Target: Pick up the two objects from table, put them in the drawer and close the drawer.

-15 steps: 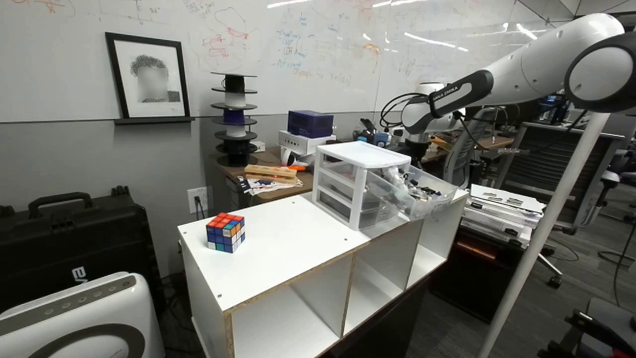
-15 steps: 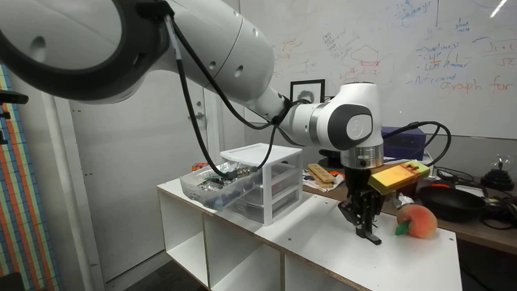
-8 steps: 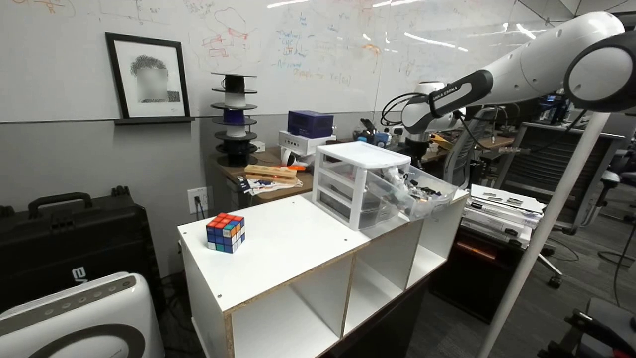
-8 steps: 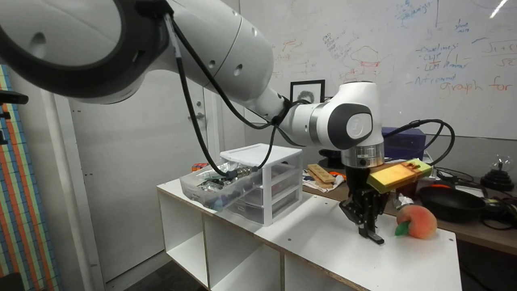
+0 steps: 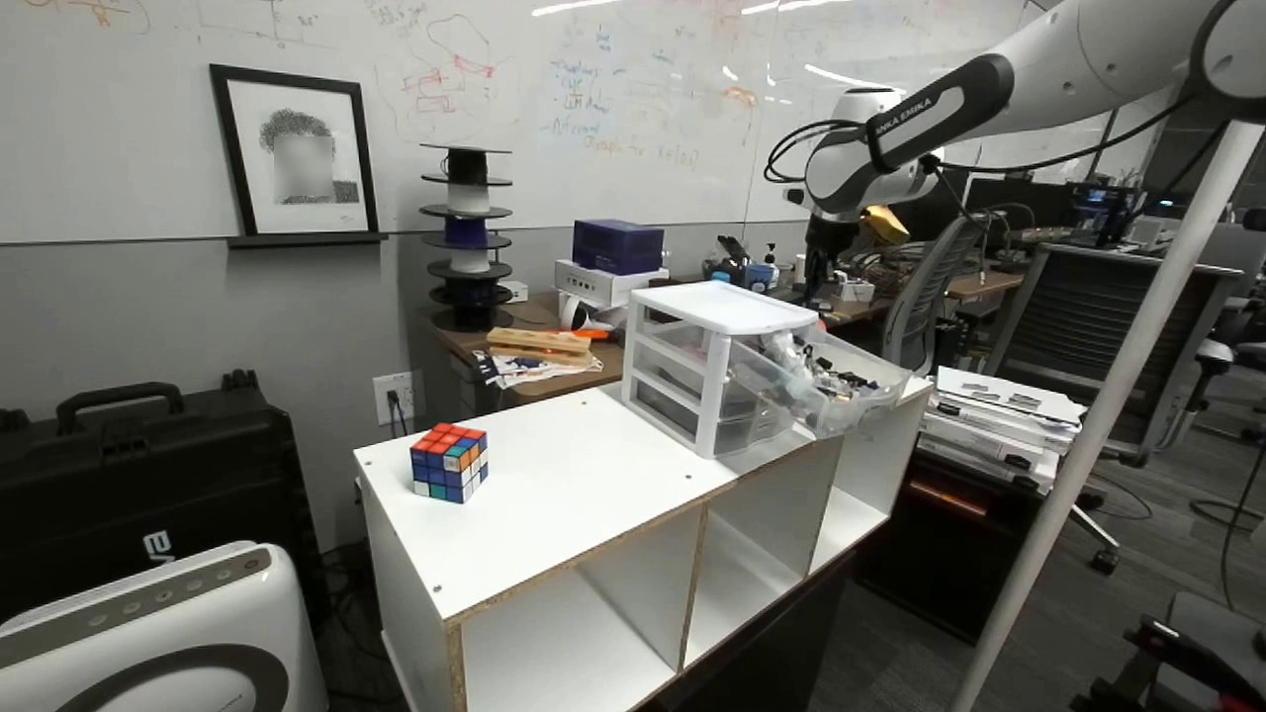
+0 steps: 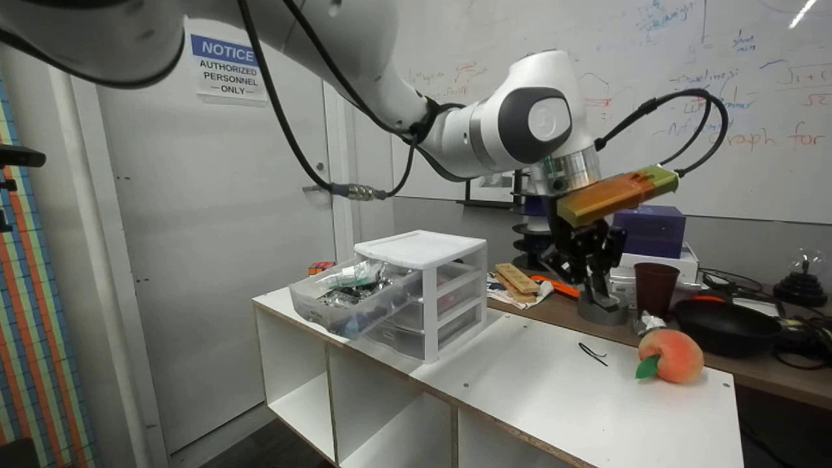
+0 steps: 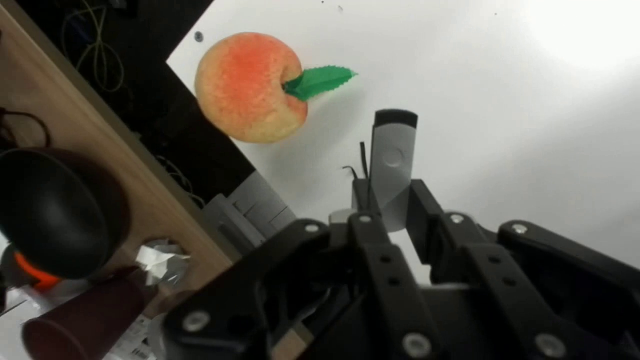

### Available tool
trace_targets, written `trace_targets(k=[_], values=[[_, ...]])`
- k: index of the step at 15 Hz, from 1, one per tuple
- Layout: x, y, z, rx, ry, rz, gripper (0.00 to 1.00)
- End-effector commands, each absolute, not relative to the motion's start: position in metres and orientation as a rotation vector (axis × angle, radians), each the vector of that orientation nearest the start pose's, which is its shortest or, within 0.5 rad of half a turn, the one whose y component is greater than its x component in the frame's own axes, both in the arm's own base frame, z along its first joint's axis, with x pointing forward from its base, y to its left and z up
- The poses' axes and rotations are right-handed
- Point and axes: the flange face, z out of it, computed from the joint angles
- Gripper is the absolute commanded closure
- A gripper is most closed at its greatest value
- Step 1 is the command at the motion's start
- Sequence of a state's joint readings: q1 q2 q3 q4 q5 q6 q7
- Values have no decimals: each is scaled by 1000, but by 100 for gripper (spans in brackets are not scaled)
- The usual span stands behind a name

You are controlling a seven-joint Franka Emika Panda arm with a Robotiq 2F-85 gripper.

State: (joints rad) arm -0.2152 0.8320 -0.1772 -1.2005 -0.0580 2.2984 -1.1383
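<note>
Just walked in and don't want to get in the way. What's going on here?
A robot arm is at work: its gripper grips a small grey stick, held up off the white table. The top drawer stands open with small parts inside; the stick is not in it yet. The cube sits on the table, and the peach sits on the opposite side of the drawer unit.

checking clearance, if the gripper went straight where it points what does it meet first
Likely the white shelf top, the held grey stick touching first; the peach looks off that line, though depth is unclear.
</note>
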Motion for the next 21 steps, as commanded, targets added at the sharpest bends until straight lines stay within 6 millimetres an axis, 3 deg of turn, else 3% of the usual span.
trace_targets(k=[1,8,12,17,19,21], values=[[705,-245,365,-3220,-1373,-224,88],[637,-204,432,-3161,-1390,-234,88],[587,-159,453,-3073,-1484,-202,88],[530,-83,464,-3052,-1681,-116,88],[509,-44,459,-3046,-1734,-63,88],[502,-13,444,-2999,-1771,-16,88]])
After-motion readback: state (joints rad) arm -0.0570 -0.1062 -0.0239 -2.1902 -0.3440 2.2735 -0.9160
